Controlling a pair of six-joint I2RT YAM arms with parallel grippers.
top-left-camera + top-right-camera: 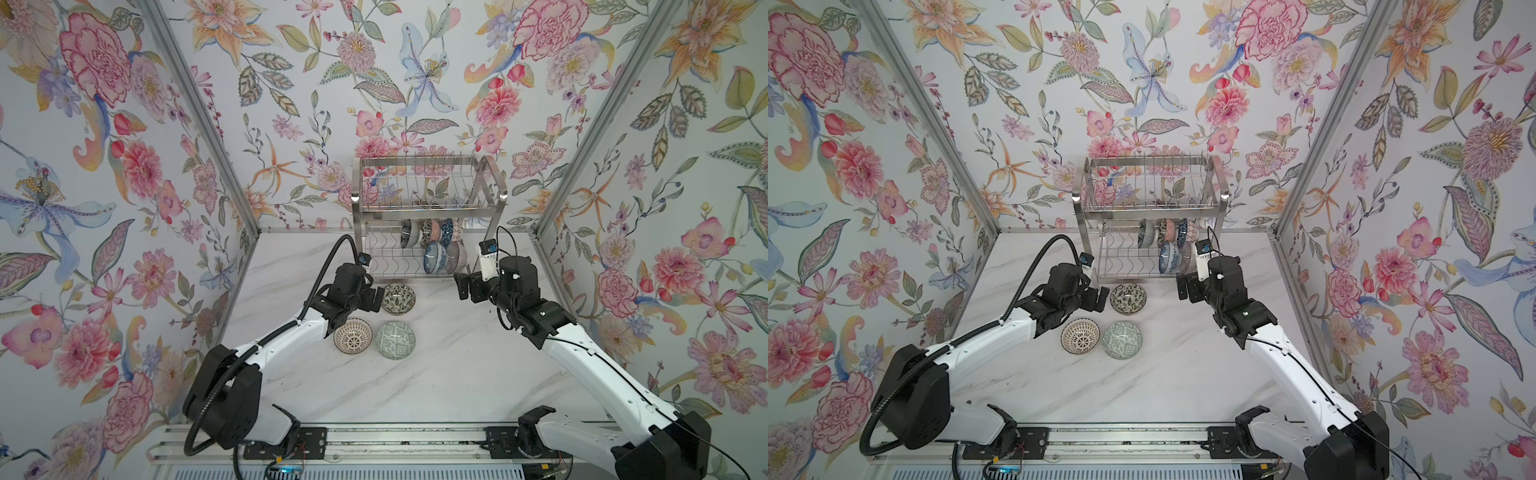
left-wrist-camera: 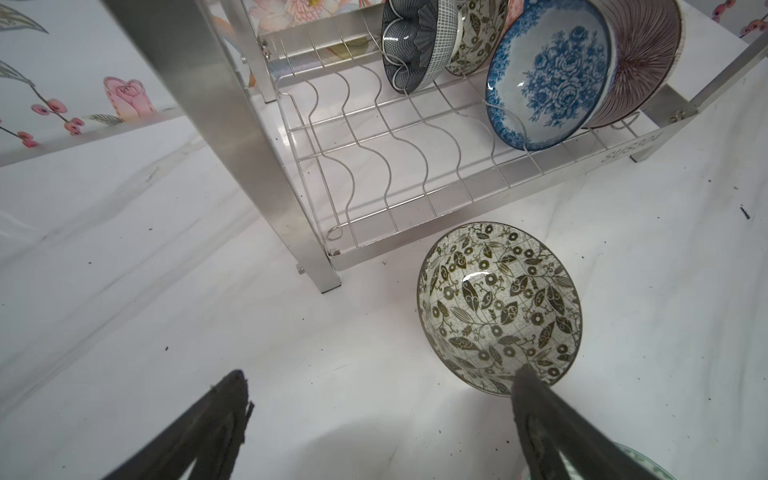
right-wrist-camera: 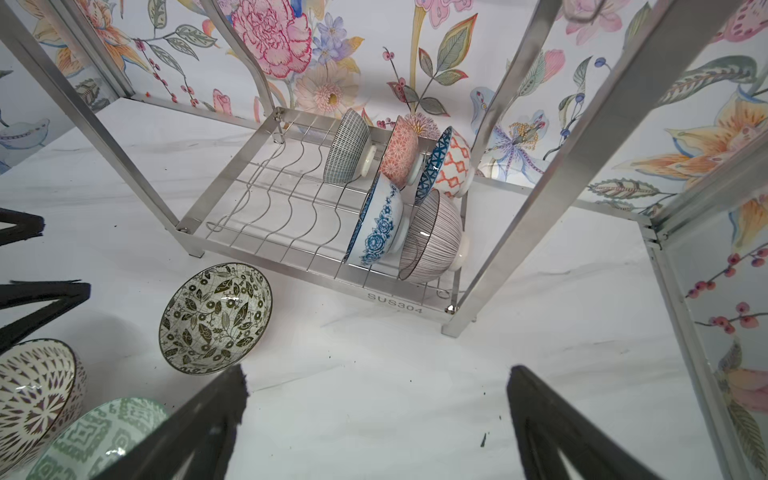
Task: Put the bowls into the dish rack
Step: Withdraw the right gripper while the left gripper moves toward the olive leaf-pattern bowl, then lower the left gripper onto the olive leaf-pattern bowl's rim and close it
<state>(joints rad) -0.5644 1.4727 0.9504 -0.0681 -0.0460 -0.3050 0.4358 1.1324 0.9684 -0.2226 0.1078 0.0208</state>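
On the table (image 1: 436, 386) in both top views, three bowls sit loose: leaf bowl (image 1: 398, 298), rayed bowl (image 1: 353, 336), green bowl (image 1: 395, 340). Several racked bowls (image 1: 434, 255) stand on edge in the dish rack (image 1: 428, 211) lower tier, so it looks roughly two thirds done.

Left wrist: left gripper (image 2: 380, 374) spread wide, empty, one finger (image 2: 540, 407) at the leaf bowl's near rim, contact unclear.

Right wrist: right gripper (image 3: 376, 370) spread wide, empty, near the rack front.

dish rack (image 2: 249, 137) in brushed satin steel, leaf-pattern bowl (image 2: 498, 307) glossy glazed ceramic, blue floral bowl (image 2: 548, 83) same shiny glaze, tabletop (image 2: 166, 316) smooth marble-look, low sheen
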